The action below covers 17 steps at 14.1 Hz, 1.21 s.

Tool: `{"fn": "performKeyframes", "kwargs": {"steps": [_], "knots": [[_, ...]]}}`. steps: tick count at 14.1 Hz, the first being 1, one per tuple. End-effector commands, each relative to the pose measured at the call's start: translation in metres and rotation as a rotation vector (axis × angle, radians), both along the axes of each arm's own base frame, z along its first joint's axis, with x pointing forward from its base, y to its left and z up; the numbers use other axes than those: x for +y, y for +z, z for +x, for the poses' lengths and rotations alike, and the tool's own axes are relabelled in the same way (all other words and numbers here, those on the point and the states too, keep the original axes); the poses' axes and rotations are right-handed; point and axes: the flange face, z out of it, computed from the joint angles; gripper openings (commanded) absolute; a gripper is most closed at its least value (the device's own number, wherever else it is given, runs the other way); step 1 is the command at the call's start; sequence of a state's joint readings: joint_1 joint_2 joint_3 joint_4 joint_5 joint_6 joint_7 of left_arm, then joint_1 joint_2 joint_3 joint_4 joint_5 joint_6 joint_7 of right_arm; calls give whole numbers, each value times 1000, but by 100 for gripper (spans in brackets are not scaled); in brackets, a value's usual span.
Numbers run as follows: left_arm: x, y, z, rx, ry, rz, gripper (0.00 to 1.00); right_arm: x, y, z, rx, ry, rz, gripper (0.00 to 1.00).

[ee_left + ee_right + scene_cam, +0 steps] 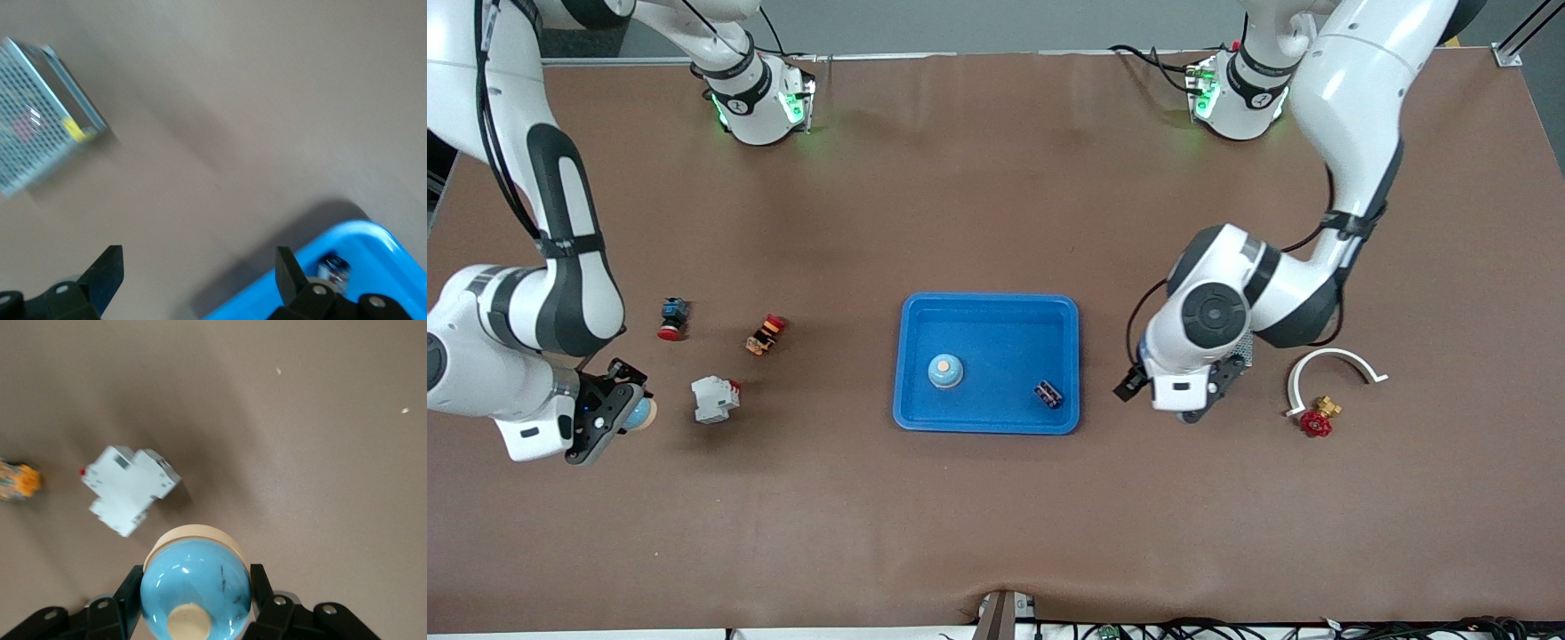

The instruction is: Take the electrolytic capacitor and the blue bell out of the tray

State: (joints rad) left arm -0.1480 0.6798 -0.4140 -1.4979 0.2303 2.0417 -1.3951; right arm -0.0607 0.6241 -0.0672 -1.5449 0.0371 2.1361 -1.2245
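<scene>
A blue tray (987,307) lies mid-table. In it stand a blue bell with a tan knob (944,371) and a small dark capacitor (1048,393). My right gripper (624,407) is shut on a second blue bell (643,414), well above the table near the right arm's end; the right wrist view shows this bell (195,583) between the fingers (257,587). My left gripper (1193,411) is open and empty over bare table beside the tray, toward the left arm's end. Its wrist view shows the tray's corner (373,247) and the capacitor (333,270).
A white breaker (715,398), an orange part (766,334) and a red-and-blue button (672,318) lie near the right gripper. A metal mesh box (40,113) lies under the left arm. A white curved piece (1334,360) and a red valve (1316,420) lie toward the left arm's end.
</scene>
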Motion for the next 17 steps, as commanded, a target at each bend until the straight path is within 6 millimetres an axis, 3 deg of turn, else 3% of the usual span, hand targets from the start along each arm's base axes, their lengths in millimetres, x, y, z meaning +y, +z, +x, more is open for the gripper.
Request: {"fn": "performKeyframes", "kwargs": {"steps": [1, 3, 7, 14, 17], "knots": [[-40, -7, 1, -20, 22, -43, 96, -16, -28, 4, -32, 99, 3, 46], [-63, -20, -7, -45, 13, -72, 90, -25, -53, 2, -39, 140, 8, 46], [-100, -43, -16, -115, 10, -156, 78, -22, -82, -11, -66, 141, 1, 46], [-111, -83, -16, -154, 1, -157, 72, -22, -106, -13, -59, 139, 5, 46], [-111, -91, -17, -146, 0, -151, 67, -22, -106, -12, -71, 139, 2, 51]]}}
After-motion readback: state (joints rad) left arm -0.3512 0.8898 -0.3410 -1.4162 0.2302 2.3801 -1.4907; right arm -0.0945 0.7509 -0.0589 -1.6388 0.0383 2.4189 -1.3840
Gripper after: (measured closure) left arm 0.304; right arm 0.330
